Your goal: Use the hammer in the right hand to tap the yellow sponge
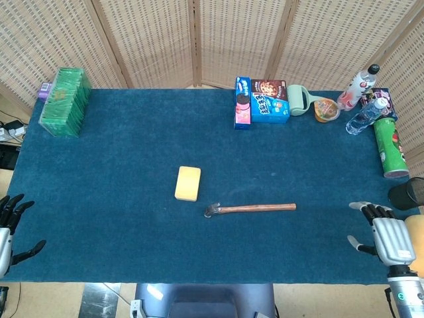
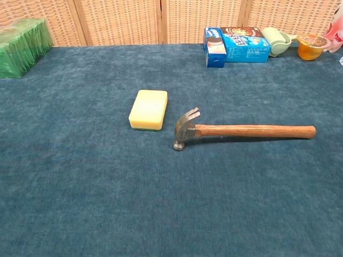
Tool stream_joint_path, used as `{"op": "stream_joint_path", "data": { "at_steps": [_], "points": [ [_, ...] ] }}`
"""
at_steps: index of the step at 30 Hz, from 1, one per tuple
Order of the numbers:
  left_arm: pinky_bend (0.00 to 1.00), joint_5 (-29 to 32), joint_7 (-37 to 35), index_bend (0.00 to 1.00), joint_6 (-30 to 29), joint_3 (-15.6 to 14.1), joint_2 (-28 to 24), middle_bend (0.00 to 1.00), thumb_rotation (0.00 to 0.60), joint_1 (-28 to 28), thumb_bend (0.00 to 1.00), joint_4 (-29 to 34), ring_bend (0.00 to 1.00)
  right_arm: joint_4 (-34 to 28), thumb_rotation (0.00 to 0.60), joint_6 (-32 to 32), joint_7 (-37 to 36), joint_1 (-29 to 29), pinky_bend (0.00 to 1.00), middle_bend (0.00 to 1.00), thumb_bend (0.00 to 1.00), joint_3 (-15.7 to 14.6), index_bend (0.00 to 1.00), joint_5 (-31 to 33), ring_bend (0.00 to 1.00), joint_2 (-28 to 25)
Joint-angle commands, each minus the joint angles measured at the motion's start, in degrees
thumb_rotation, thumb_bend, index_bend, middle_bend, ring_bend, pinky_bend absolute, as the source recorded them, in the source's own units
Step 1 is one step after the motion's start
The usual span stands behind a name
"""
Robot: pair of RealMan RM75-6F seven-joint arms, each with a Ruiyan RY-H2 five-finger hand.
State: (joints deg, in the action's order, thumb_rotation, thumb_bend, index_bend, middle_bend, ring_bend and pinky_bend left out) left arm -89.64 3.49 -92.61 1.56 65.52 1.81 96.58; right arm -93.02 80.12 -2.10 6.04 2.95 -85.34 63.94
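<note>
While the right robot hand (image 1: 387, 235) waits empty and spread, hammer (image 1: 252, 209) lies beside sponge (image 1: 187, 183).

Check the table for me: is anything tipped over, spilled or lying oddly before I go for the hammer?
Only the green can at the right edge lies on its side. The hammer lies flat beside the yellow sponge, apart from it.

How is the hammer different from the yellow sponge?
The hammer is long and thin, with a wooden handle and metal head; the yellow sponge is a short, soft-looking block. The hammer lies sideways across the table; the sponge points front to back. Both lie flat on the blue cloth, untouched.
</note>
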Motion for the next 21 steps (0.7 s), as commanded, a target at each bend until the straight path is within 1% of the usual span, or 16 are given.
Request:
{"op": "stream_joint_path", "data": {
  "at_steps": [1,4,6,9,12,16,21],
  "points": [
    [0.0,-0.6,0.6,0.18,0.1,0.1,-0.9,0.1,0.6,-0.4,0.18,0.9,0.0,-0.9,0.6,-1.6,-2.7,1.3,0.24,0.3,0.26,-0.2,0.26,-1.3,0.29,-0.6],
    [0.0,-1.5,1.4,0.18,0.4,0.2,-2.0,0.1,0.6,-1.0,0.18,2.4,0.0,-2.2,0.6,-4.8,-6.0,3.8,0.24,0.29,0.26,-0.1,0.26,-2.7,0.29,-1.2],
    [0.0,-1.9,2.1,0.18,0.7,0.3,-2.6,0.1,0.6,-1.4,0.18,3.3,0.0,-3.1,0.6,-7.0,-7.4,5.4,0.24,0.29,0.26,0.1,0.26,-3.2,0.29,-1.5],
    [0.0,-2.4,3.2,0.18,1.2,0.4,-3.4,0.1,0.6,-2.0,0.18,4.9,0.0,-4.8,0.6,-11.2,-8.1,8.6,0.24,0.28,0.29,0.5,0.26,-3.7,0.28,-1.5],
    [0.0,-3.1,4.0,0.18,1.5,0.5,-4.2,0.1,0.6,-2.5,0.18,6.3,0.0,-6.4,0.6,-15.3,-6.8,11.8,0.24,0.28,0.31,1.4,0.26,-3.2,0.28,-0.6],
    [0.0,-3.5,4.8,0.18,1.5,0.7,-4.9,0.1,0.6,-2.9,0.18,7.5,0.0,-8.1,0.6,-20.1,-3.7,15.5,0.24,0.28,0.31,2.9,0.26,-0.6,0.27,1.3],
    [0.0,-3.0,4.5,0.18,1.5,0.8,-5.3,0.1,0.6,-3.0,0.18,7.6,0.0,-8.9,0.6,-25.0,2.1,19.4,0.24,0.28,0.31,4.8,0.28,5.4,0.27,4.4]
  ]
}}
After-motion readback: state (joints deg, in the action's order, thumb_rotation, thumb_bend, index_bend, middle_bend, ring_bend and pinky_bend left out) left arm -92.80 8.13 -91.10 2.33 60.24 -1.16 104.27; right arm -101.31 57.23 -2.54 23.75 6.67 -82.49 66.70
